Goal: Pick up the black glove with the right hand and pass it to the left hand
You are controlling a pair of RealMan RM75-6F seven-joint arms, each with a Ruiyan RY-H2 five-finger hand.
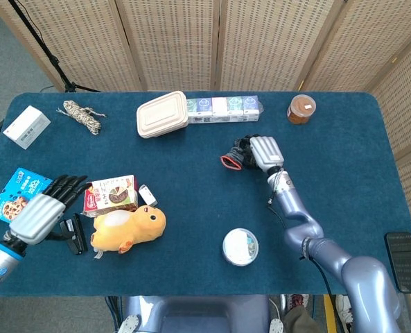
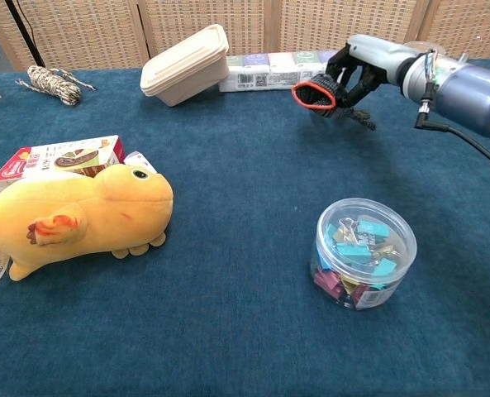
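The black glove (image 1: 234, 157) has a red cuff and hangs above the blue table, held by my right hand (image 1: 260, 150). In the chest view the glove (image 2: 321, 93) is lifted off the cloth, its red cuff pointing left, with my right hand (image 2: 362, 59) gripping it from above and behind. My left hand (image 1: 47, 207) is at the table's left side, fingers spread and empty, over the cookie box and stapler. The left hand does not show in the chest view.
A yellow plush toy (image 1: 129, 227) and a snack box (image 1: 111, 193) lie left of centre. A round tub of clips (image 1: 240, 247) sits near the front. A beige lunch box (image 1: 162, 114), a row of cartons (image 1: 224, 107) and a brown jar (image 1: 301, 109) line the back.
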